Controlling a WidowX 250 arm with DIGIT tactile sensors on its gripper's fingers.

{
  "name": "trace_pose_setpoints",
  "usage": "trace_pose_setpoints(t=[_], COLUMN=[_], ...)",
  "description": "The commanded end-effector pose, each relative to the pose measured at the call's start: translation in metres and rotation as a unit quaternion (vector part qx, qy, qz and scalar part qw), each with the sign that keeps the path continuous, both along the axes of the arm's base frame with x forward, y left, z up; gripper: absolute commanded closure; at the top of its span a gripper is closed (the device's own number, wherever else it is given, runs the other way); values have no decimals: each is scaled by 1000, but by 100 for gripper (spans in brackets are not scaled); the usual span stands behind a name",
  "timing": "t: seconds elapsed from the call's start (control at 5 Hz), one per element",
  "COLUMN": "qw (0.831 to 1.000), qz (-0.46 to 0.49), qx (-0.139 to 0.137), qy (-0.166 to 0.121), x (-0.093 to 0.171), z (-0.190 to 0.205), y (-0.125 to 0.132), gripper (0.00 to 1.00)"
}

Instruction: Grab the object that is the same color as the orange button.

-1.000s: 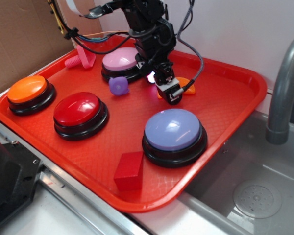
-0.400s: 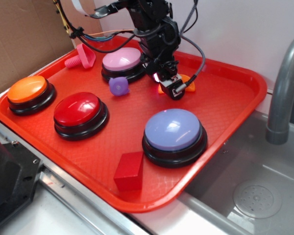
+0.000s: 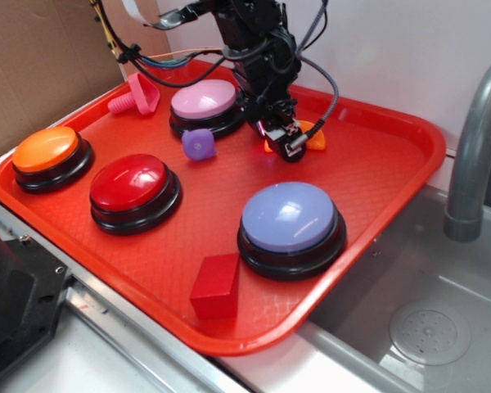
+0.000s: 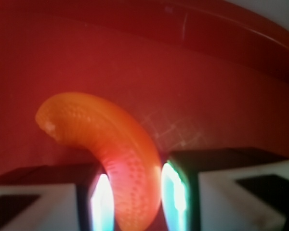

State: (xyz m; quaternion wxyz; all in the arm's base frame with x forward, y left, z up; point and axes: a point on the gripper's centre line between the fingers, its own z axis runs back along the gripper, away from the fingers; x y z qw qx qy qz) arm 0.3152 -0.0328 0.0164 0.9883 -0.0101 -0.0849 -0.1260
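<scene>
The small orange crescent [image 3: 315,139] lies on the red tray [image 3: 393,172] at the back, right of the pink button. My gripper [image 3: 288,146] is down on it, mostly covering it. In the wrist view the crescent [image 4: 111,144] curves up from between my gripper [image 4: 132,192], with a lit fingertip [image 4: 102,197] pressed against each side; the jaws are shut on it. It rests on the tray floor. The orange button [image 3: 47,150] sits at the tray's far left, well away from the gripper.
A pink button [image 3: 203,100], red button [image 3: 133,182] and lavender button [image 3: 289,217] stand on the tray. There are also a purple piece [image 3: 198,143], a pink piece [image 3: 137,97] and a red block [image 3: 215,284]. A sink [image 3: 425,327] and a grey faucet [image 3: 475,147] are at the right.
My gripper has moved a little back and right and closed on the orange crescent. Nothing else on the tray has moved.
</scene>
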Motion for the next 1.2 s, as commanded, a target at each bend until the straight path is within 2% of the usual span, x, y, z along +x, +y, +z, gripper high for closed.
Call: trace_pose_setpoints(t=[0.0,0.2,0.4,0.6,0.8,1.0], qw=[997,995,994,988,979,974], qz=[52,78,96,151,205,222], qx=[49,48,34,28,2,-18], qy=[-7,-28,-32,-13,9,48], x=[-5,-11,-21,-46,-70,-77], z=[53,94,128,154,168,166], y=[4,5,9,16,22,26], gripper=[100,100,100,100,100,100])
